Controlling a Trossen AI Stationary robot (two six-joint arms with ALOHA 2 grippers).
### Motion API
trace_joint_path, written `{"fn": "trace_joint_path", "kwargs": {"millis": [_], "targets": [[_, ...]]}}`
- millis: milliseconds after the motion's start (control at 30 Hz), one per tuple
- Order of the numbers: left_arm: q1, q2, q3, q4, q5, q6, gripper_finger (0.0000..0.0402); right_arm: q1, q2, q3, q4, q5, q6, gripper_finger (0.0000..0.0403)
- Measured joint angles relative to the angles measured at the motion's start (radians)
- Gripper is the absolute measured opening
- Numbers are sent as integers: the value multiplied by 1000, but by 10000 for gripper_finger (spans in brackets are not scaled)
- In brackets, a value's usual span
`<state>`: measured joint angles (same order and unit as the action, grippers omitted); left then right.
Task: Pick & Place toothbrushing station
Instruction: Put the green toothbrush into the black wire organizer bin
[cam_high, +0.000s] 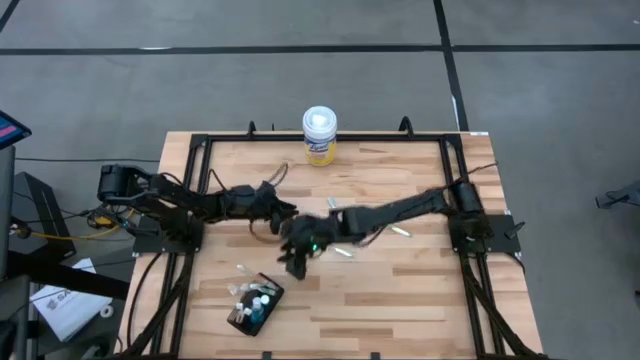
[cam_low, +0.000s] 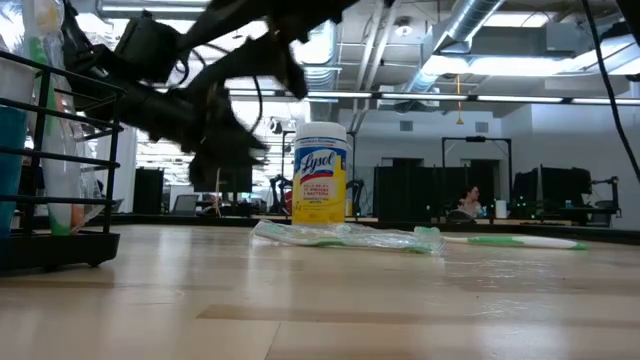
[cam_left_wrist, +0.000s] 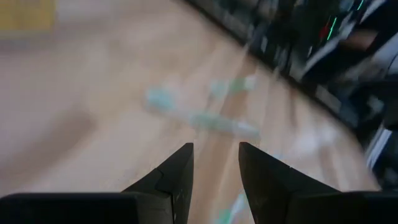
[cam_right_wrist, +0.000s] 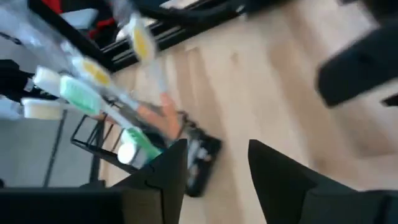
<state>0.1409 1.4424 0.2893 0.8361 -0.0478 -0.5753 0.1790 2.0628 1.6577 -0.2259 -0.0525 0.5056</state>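
Note:
The toothbrushing station (cam_high: 255, 303) is a small black holder with toothbrushes and tubes standing in it, resting on the table near the front left. It also shows in the right wrist view (cam_right_wrist: 200, 163) and at the left of the low view (cam_low: 60, 245). My right gripper (cam_high: 297, 264) is open and empty, above the table just to the far right of the station. My left gripper (cam_high: 290, 214) is open and empty over the table's middle, facing wrapped toothbrushes (cam_left_wrist: 214, 119).
A white-lidded, yellow-labelled wipes canister (cam_high: 320, 135) stands at the far edge. Wrapped toothbrushes (cam_high: 342, 251) (cam_high: 401, 232) lie loose on the table's middle; they also show in the low view (cam_low: 345, 237). The two arms cross close together at mid-table. A black frame (cam_high: 200, 140) runs round the table.

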Motion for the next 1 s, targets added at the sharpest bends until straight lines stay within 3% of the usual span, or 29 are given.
{"fn": "trace_joint_path", "kwargs": {"millis": [200,367,500,567,700,767,1000], "targets": [[135,-128,0,177,9,20,123,-128,-121,1,-212,-2,-129,151],[297,-382,34,254,125,14,123,-263,-222,1,-407,2,-248,162],[366,-597,99,209,213,14,123,-373,-270,1,-557,-1,-361,170],[375,-702,146,42,230,29,123,-433,-285,-10,-621,-8,-408,172],[352,-847,283,-673,236,197,123,-542,-327,-136,-595,-148,-446,173],[340,-862,315,-920,215,257,123,-576,-350,-226,-519,-231,-450,170],[314,-830,321,-1233,130,341,123,-584,-374,-509,-435,-387,-395,161]]}}
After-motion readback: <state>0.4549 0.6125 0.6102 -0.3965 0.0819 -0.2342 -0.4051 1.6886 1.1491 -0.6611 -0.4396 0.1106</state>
